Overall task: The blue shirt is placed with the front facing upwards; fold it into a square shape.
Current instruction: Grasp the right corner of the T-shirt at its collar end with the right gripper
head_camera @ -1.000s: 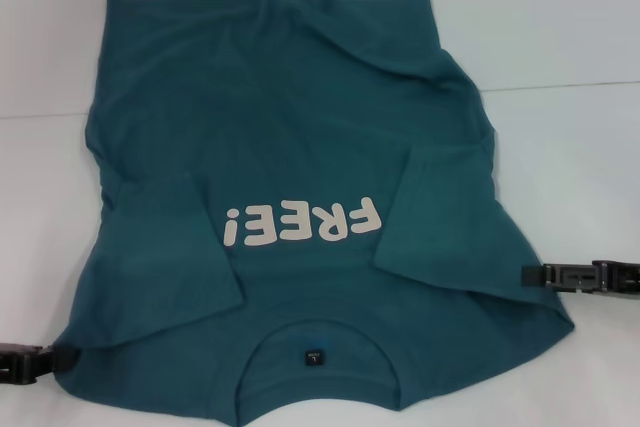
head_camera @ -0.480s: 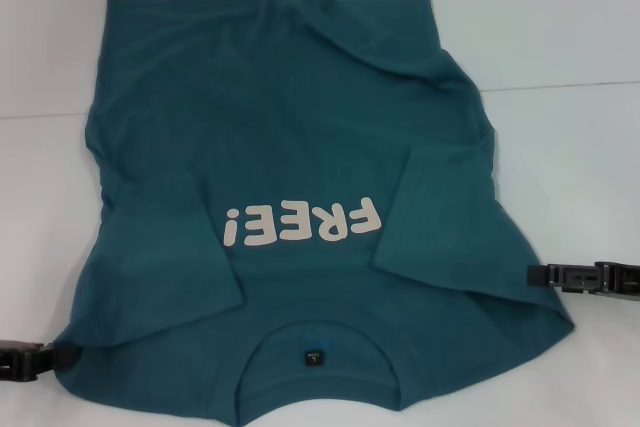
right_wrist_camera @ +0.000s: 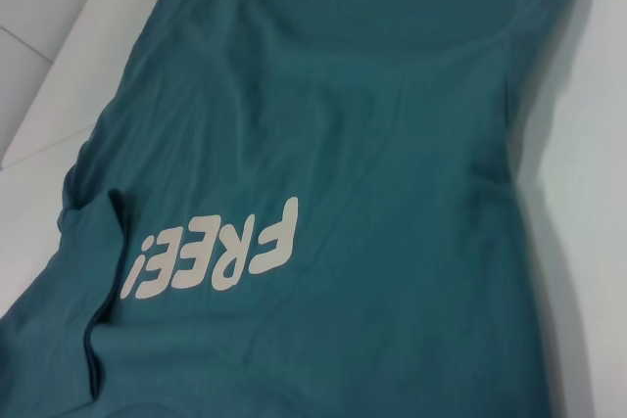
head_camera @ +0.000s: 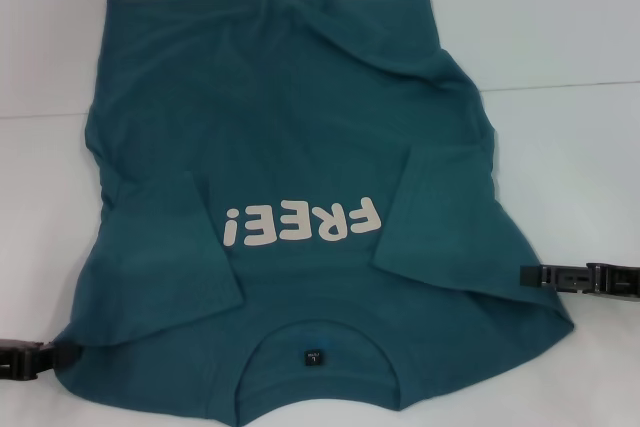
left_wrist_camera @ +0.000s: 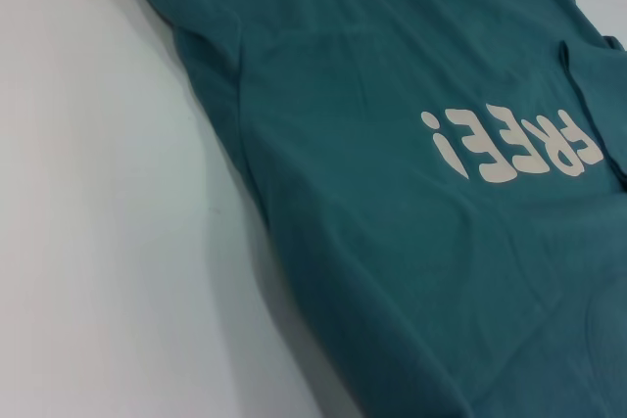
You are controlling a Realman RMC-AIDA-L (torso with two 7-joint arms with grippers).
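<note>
Flanking the blue shirt, left pincer and right pincer touch its edges.

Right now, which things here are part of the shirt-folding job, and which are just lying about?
Part of the job:
- blue shirt, front up, both sleeves folded inward
- left gripper at its near left edge
- right gripper at its right edge

Just there:
- white table

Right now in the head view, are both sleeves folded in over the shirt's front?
Yes: on the blue shirt, both sleeve flaps lie folded inward on the chest, flanking the FREE! lettering.
</note>
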